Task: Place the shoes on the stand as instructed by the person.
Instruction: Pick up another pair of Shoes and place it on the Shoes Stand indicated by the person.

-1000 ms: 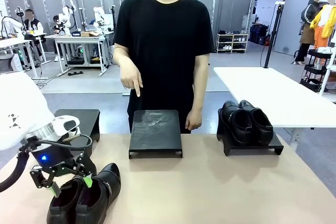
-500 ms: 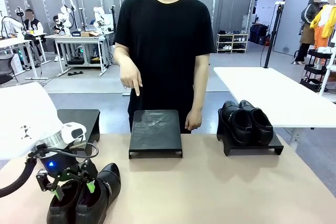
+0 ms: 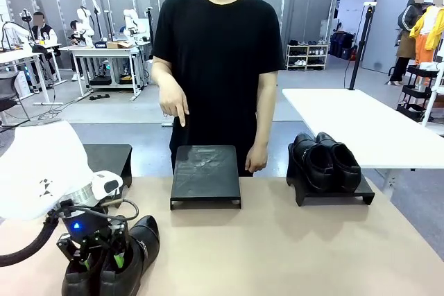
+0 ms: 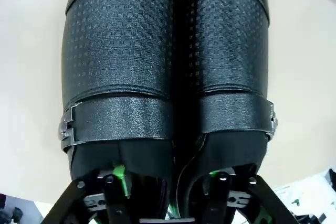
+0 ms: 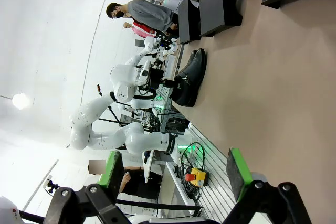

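up close, left pincer (image 4: 168, 174) a pad (image 4: 119, 173) in each of two shoes (image 4: 121, 56), grip unclear; right pincer (image 5: 173, 167) wide

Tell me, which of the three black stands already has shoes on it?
The stand at the robot's right, with a pair of black shoes sitting on top. The middle stand and the left stand show bare tops.
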You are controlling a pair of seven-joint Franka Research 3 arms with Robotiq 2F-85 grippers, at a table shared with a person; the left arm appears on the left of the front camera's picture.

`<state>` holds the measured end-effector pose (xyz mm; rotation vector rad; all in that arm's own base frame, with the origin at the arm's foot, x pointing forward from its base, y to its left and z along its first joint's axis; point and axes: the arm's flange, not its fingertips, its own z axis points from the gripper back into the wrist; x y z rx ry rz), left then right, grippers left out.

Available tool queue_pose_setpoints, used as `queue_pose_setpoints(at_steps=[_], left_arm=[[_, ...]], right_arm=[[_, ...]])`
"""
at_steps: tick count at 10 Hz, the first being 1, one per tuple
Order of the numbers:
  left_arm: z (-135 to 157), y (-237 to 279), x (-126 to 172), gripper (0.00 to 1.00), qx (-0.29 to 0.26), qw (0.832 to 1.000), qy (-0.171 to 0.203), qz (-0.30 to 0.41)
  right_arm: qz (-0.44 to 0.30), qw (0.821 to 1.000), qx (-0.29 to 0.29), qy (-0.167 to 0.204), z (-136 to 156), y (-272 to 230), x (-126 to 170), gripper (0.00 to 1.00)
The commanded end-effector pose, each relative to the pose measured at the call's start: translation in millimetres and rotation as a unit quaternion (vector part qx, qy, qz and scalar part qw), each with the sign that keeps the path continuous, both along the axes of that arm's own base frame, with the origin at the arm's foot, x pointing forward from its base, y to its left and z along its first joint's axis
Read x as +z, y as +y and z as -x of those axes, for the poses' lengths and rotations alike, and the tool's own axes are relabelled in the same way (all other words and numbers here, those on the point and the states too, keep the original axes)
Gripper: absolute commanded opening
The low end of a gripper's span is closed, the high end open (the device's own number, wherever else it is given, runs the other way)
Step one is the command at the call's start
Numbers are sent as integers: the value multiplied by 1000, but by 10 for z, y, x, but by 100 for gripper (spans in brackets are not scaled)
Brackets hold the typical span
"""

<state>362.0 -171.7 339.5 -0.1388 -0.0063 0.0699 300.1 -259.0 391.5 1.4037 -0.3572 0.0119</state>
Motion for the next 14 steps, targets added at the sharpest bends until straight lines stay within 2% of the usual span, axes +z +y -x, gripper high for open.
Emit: queue_pose_setpoints(at_steps=[1, 3, 4, 7, 10, 12, 14], left_arm=[[156, -1, -111, 0, 4, 1000, 8, -24], [167, -31, -115, 3, 0, 1000, 10, -30], [170, -33, -99, 0, -1, 1000, 9, -30], [196, -61, -57, 0, -7, 1000, 5, -29], [279, -50, 361, 0, -11, 1000, -15, -21], [272, -34, 705, 0, -15, 999, -44, -16], [277, -7, 870, 0, -23, 998, -52, -15]], right_arm=[[0, 1000, -2, -2, 6, -4, 3, 100], [0, 1000, -2, -2, 6, -4, 3, 100], [0, 1000, -2, -2, 6, -4, 3, 100], [0, 1000, -2, -2, 6, -4, 3, 100], [0, 1000, -2, -2, 6, -4, 3, 100], [0, 1000, -2, -2, 6, -4, 3, 100], [0, 1000, -2, -2, 6, -4, 3, 100]])
